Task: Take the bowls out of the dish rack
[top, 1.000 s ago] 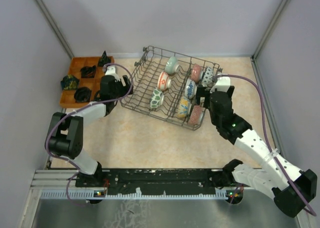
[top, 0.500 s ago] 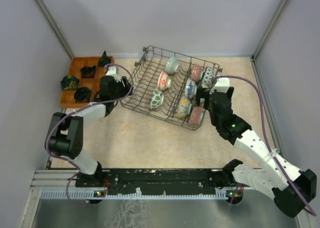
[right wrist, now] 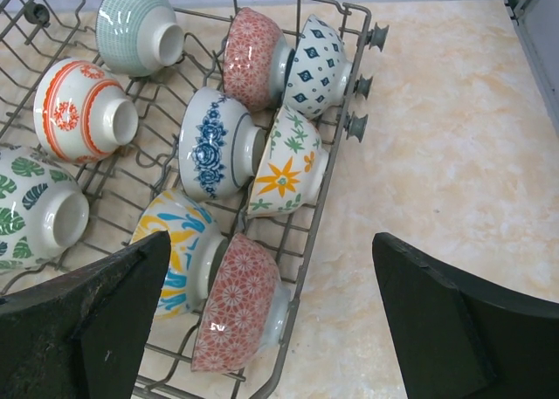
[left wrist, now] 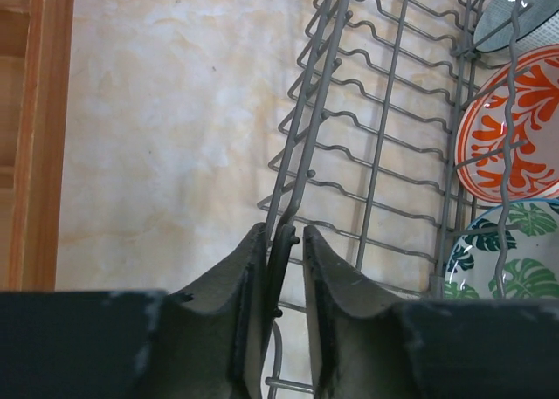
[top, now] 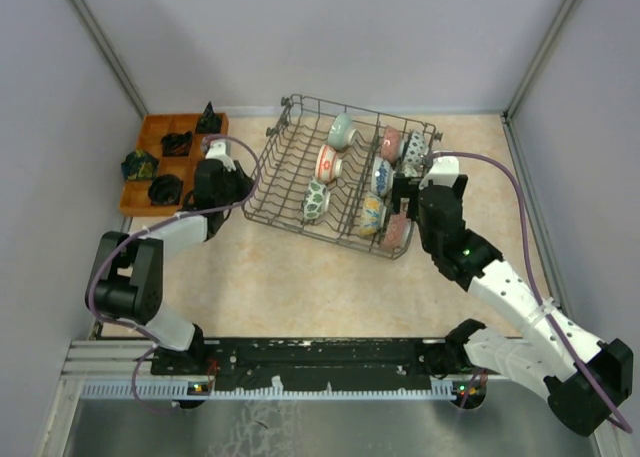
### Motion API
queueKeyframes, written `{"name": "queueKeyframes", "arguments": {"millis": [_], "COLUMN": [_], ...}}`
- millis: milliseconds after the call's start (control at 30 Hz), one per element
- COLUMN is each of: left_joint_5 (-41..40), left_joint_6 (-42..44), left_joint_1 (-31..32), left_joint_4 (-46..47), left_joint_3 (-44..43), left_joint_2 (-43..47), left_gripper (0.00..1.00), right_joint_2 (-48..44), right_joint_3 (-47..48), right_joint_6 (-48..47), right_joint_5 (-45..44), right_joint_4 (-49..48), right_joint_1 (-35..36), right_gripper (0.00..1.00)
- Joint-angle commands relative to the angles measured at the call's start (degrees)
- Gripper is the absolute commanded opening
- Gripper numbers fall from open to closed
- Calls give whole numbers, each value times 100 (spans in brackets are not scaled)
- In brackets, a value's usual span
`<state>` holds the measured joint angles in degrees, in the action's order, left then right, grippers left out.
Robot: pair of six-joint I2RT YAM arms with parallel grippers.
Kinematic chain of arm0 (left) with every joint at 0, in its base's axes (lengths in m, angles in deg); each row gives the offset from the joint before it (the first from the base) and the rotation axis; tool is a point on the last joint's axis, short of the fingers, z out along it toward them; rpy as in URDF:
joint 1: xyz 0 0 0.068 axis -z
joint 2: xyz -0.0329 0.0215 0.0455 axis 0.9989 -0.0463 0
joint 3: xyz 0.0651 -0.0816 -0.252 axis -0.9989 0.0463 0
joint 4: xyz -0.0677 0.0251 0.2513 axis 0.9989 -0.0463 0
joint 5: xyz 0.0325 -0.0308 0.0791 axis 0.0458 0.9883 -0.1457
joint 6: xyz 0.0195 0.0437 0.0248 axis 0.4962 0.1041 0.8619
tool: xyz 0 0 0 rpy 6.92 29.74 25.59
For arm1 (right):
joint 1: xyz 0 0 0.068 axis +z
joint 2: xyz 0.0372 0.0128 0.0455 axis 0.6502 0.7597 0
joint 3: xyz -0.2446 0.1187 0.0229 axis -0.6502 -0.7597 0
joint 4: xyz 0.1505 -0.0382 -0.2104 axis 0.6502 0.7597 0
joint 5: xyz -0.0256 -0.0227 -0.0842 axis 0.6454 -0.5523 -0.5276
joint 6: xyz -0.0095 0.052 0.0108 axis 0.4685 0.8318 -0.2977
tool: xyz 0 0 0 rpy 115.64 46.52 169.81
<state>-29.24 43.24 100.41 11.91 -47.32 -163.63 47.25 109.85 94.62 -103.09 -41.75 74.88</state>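
**Left hand closing on the rack rim, right hand wide open over the bowls**

From above: the dish rack (top: pixel 280 177) sat skewed toward the far side of the table (top: pixel 300 267). The bowls (top: pixel 327 162) stood on edge between its tines, all in the middle and right-hand part. The left gripper (top: pixel 243 184) was right at the rack's left rim, with the orange tray (top: pixel 150 142) just to its left. The right gripper (top: pixel 404 199) hung at the middle of the rack's right side.

Left wrist, and there it was: both fingers (left wrist: pixel 236 303) were nearly shut around the rim wire, with a gap still showing beside it. Further into the rack, off to the right, stood a red-and-white bowl (left wrist: pixel 515 124) and a leaf-patterned bowl (left wrist: pixel 502 264), neither one touched.

Right wrist: the fingers (right wrist: pixel 96 312) were spread wide with nothing gripped, hovering above the rack's right side. Nine bowls could be counted, every one inside the wires. Nearest the gap between the fingers were a red-patterned bowl (right wrist: pixel 240 316) and a yellow-and-blue bowl (right wrist: pixel 175 242), lying side by side on their edges.
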Motion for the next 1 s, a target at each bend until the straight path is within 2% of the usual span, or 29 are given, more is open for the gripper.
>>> {"name": "queueKeyframes", "arguments": {"millis": [0,100,167,267,333,433,733,967], "left_joint_5": [591,546,458,303,245,181,-52,-285], "left_joint_6": [-286,-381,-407,-339,-299,-224,-92,22], "left_joint_1": [135,169,179,179,179,180,179,179], "left_joint_4": [-239,-310,-299,-332,-445,-556,-660,-738], "left_joint_3": [255,483,589,535,381,88,-759,-1216], "left_joint_2": [243,469,637,695,622,385,-406,-811], "left_gripper": [24,19,23,40,60,67,66,56], "right_joint_2": [-116,-116,-116,-100,-78,-68,-59,6], "right_joint_3": [-16,-26,-39,-43,-40,-10,35,53], "right_joint_6": [-8,1,9,18,27,20,-16,-51], "right_joint_5": [-46,-30,-21,33,63,85,48,31], "right_joint_4": [-180,-190,-205,-231,-231,-227,-211,-240], "right_joint_1": [21,22,28,22,21,22,21,21], "right_gripper": [99,99,99,99,99,99,99,99]}}
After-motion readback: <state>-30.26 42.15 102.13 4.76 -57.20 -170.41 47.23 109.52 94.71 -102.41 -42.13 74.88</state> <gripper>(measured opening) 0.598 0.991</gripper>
